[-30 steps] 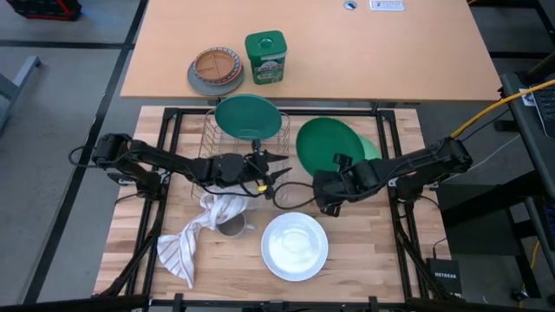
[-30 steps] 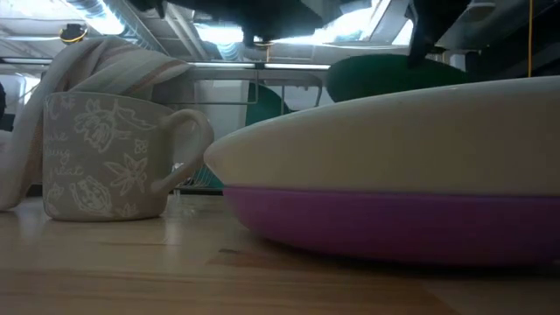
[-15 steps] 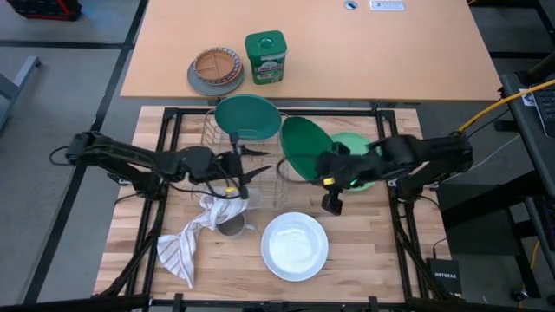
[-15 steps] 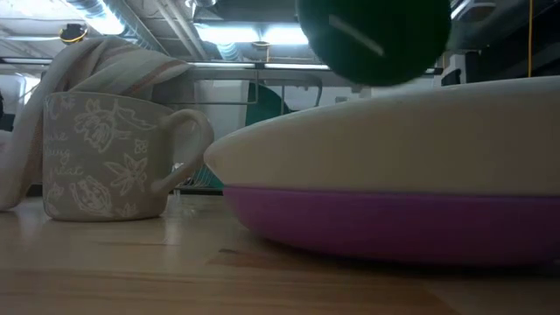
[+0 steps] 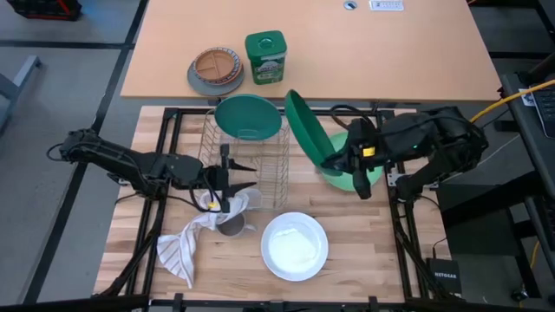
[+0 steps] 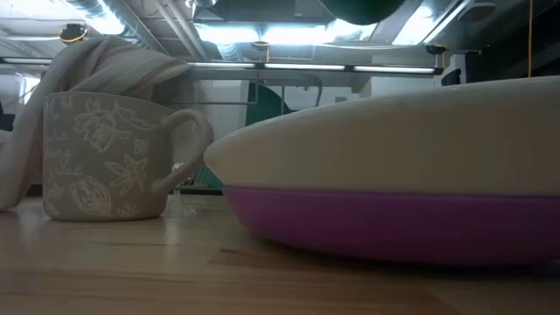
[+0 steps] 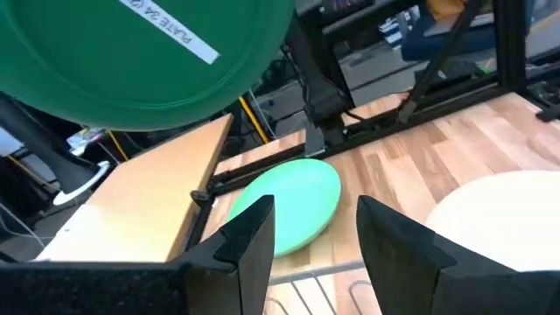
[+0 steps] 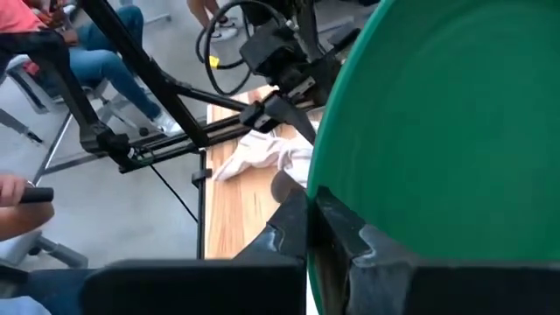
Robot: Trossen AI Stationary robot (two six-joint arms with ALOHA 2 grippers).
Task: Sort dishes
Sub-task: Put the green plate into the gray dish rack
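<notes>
My right gripper (image 5: 344, 159) is shut on the darker green plate (image 5: 304, 128), held up on edge beside the wire rack (image 5: 251, 169); the plate also shows in the left wrist view (image 7: 131, 61) and at the top of the low view (image 6: 363, 9). A lighter green plate (image 5: 368, 169) lies flat on the table below it. The teal plate (image 5: 250, 117) stands on edge at the rack's far end. The white plate (image 5: 295, 245) rests on the purple plate (image 6: 394, 227). My left gripper (image 5: 232, 182) is open and empty at the rack's near left. My right gripper pinches the darker green plate's rim (image 8: 322, 188) between its two fingers, one finger on each face. The fingers come from the table's right. The plate is lifted clear of the table and stands tilted on edge, reaching up and toward the far edge from the hold.
A striped cloth (image 5: 195, 230) lies draped over a patterned mug (image 6: 105, 157) near the white plate. A green canister (image 5: 265, 57) and a tan and grey divided plate (image 5: 215, 71) stand on the far table. People sit beyond the table (image 8: 52, 52).
My right gripper has risen and gone toward the far edge with the darker green plate, lifting it off the lighter green plate and tipping it from flat up onto its edge. My left gripper has drawn back toward the table's left and near edge, staying open.
</notes>
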